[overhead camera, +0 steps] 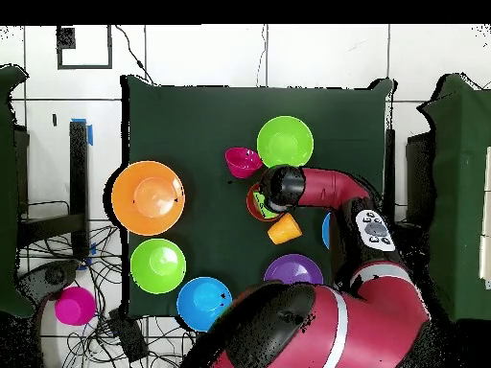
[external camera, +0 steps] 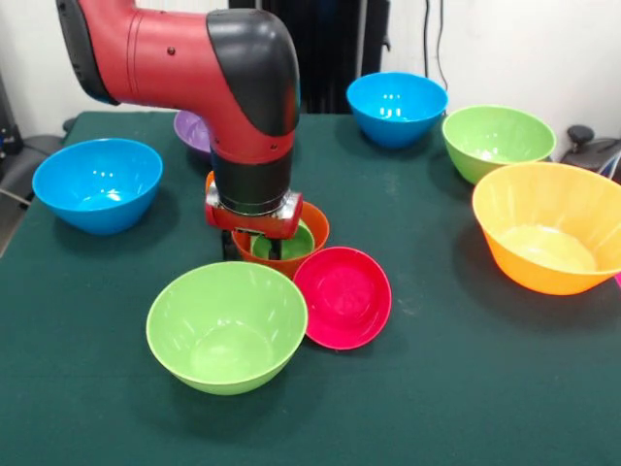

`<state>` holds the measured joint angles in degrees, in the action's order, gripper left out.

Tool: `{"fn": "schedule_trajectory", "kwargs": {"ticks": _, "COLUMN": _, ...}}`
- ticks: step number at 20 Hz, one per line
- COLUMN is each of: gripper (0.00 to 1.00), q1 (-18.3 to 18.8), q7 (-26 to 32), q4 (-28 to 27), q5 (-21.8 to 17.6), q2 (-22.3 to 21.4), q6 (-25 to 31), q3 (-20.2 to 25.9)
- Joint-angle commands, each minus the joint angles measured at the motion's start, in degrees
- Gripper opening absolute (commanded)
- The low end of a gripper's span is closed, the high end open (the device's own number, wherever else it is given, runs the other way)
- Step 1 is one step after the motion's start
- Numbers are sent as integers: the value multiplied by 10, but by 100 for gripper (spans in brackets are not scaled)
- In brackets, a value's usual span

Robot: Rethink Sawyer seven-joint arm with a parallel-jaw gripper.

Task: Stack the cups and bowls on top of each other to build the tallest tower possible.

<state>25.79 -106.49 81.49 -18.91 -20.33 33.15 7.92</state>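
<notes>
Front view, Inspector A: gripper (external camera: 260, 236) is down astride the rim of the small orange-red bowl (external camera: 312, 225), over the light green cup (external camera: 291, 243) sitting in it. Closed or apart?

Inspector B: Cannot tell; the wrist hides it. The magenta bowl (external camera: 343, 297) leans on its side against the front green bowl (external camera: 227, 325).

Inspector A: Overhead, the orange cup (overhead camera: 284, 229) lies just beside the arm, near the purple bowl (overhead camera: 292, 269).
</notes>
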Motion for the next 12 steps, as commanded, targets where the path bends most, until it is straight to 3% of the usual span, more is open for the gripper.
{"fn": "schedule_trajectory", "kwargs": {"ticks": 1, "gripper": 100, "q1": 0, "q7": -6, "q4": 60, "q5": -95, "q2": -30, "q6": -173, "q3": -1}}
{"fn": "schedule_trajectory", "kwargs": {"ticks": 4, "gripper": 100, "q1": 5, "q7": -16, "q4": 67, "q5": -100, "q2": -11, "q6": -196, "q3": 0}}
{"fn": "schedule_trajectory", "kwargs": {"ticks": 9, "gripper": 100, "q1": 21, "q7": -1, "q4": 140, "q5": -92, "q2": -13, "q6": -142, "q3": 1}}
{"fn": "schedule_trajectory", "kwargs": {"ticks": 12, "gripper": 100, "q1": 15, "q7": -47, "q4": 155, "q5": -70, "q2": 8, "q6": -144, "q3": -25}}
